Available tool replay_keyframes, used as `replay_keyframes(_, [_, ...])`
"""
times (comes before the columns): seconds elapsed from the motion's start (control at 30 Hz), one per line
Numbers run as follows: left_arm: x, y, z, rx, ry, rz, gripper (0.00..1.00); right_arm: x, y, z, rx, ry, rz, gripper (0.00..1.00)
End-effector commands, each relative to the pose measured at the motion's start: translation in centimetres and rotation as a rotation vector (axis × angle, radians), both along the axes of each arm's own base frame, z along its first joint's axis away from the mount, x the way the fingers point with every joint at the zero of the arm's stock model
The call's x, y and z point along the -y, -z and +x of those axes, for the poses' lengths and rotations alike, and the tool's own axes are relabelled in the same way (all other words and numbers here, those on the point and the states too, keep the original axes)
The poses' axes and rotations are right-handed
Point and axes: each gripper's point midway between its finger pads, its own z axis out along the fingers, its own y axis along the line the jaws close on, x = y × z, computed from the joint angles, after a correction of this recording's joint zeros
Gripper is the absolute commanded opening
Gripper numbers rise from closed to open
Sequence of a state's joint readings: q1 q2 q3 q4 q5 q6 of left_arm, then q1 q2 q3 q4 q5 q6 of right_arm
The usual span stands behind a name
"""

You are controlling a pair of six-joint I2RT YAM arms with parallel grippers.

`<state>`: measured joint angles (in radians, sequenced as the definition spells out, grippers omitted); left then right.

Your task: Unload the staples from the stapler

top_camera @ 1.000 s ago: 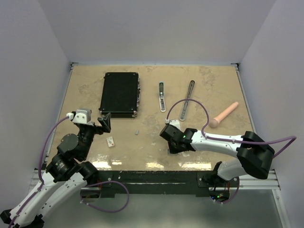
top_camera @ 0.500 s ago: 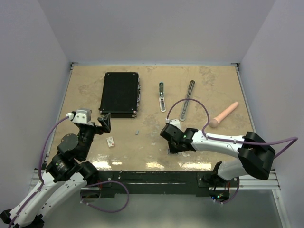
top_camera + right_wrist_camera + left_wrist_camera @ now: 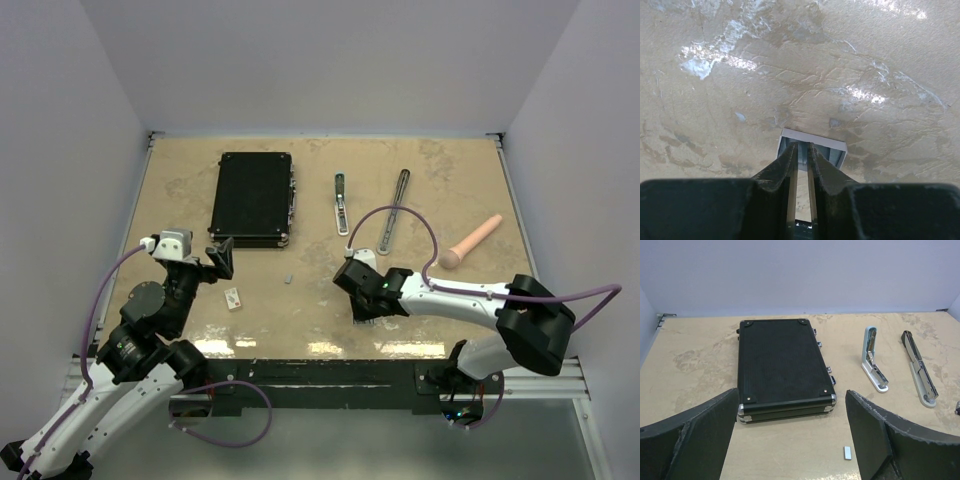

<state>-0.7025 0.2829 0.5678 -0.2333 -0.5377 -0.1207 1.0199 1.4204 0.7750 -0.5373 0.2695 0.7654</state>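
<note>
- Pale lavender walls (image 3: pixel 320 60) close in a beige marbled table (image 3: pixel 440 170).
- Black case (image 3: pixel 253 198) lies flat and shut at the far left.
- Two staplers lie to the right of the case: a short one (image 3: pixel 873 360) and, just beside it, a longer one (image 3: pixel 919 372). No arm touches either.
- Pink cylinder (image 3: pixel 472 242) rests further right, apart from the longer stapler.
- White tile (image 3: pixel 233 297) sits near the left claw (image 3: pixel 220 258).
- One small grey block lies between the tile and the right arm.
- Staples (image 3: pixel 812 146), a small grey block, sit low at the table's near middle, at the tips of the right claw (image 3: pixel 801 150).
- Risk: the hold looks thin, on an edge of the block and not across it. A quick lift or twist could make the block pivot, slip out or break apart, and scattered bits would be hard to pick off the glossy top.
- Risk: pressing down to better the grip could skid the block away.
- Right claw: fingers almost together with only a sliver of gap, the tips pinching part of the block right at the table top. How firm the pinch is cannot be told.
- Left claw: fingers (image 3: pixel 695 440) spread wide with nothing in them, held above the table and facing the case.
</note>
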Motion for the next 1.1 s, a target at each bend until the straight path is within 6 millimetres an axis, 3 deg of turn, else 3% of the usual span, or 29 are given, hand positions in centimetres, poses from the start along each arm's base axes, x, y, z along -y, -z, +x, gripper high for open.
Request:
replay_keyframes(0.0, [0.1,-1.2,-0.1,0.032,0.006,-0.033,0.91,-1.5,-1.3,0.9,0.028,0.007,0.057,0.17])
replay_keyframes(0.3, [0.0,-1.3,-0.1,0.034,0.004,-0.034,0.91,0.0,0.1,0.3,0.012,0.035,0.017,0.15])
replay_keyframes(0.77, [0.0,-1.2,-0.1,0.032,0.004,-0.033,0.91,1.6,0.1,0.3,0.030,0.071,-0.038,0.14])
replay_keyframes(1.07, [0.0,-1.2,-0.1,0.033,0.006,-0.035,0.91,1.0,-0.9,0.7,0.051,0.061,-0.011,0.14])
